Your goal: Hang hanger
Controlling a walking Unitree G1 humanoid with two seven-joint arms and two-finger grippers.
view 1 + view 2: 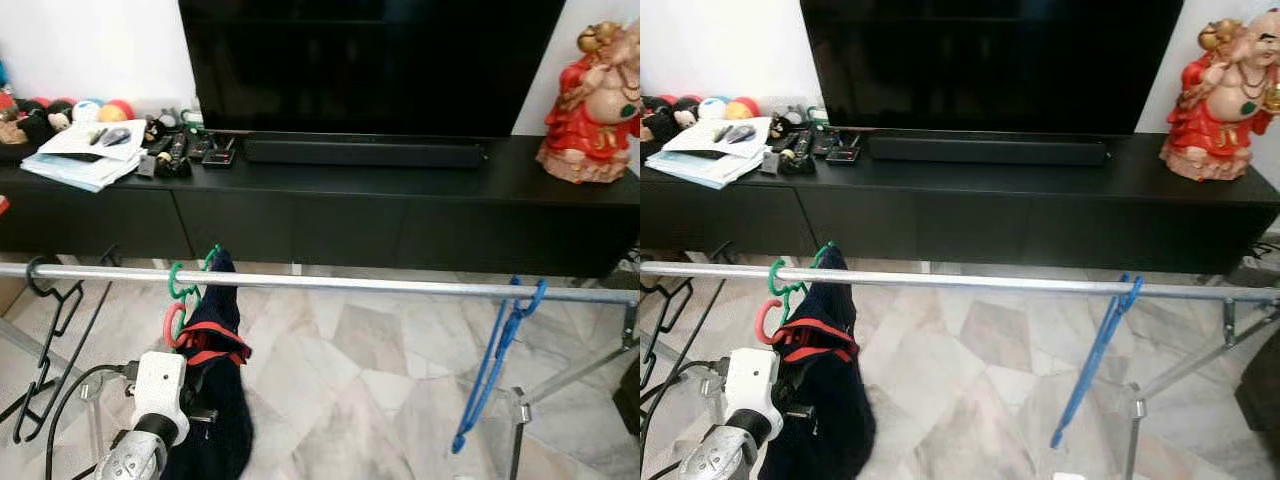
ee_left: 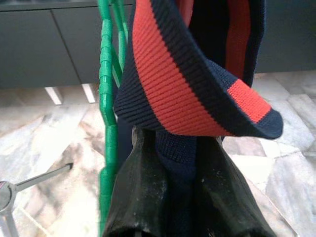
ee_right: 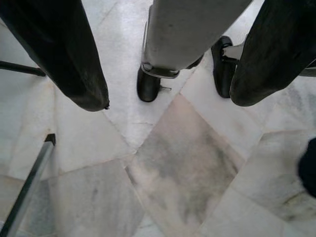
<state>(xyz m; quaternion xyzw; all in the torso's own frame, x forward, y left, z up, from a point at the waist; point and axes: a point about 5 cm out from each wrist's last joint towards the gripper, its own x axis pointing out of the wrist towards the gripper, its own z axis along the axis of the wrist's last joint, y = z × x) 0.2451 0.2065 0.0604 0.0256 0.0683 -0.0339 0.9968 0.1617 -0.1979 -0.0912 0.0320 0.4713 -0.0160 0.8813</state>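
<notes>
A black television (image 1: 370,60) stands on a long black cabinet (image 1: 350,215), soundbar (image 1: 365,152) before it, red figurine (image 1: 590,105) at three o'clock, papers (image 1: 85,155) at nine.

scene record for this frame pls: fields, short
rail: metal rail spans the view before a black TV cabinet
green hanger: green hanger hooked on rail, empty; red hanger carrying navy garment with red stripes
left gripper: left gripper shut on the garment below the collar
right gripper: right gripper open, pointing at the floor
other hangers: blue hanger on rail at right; black hanger at left
</notes>
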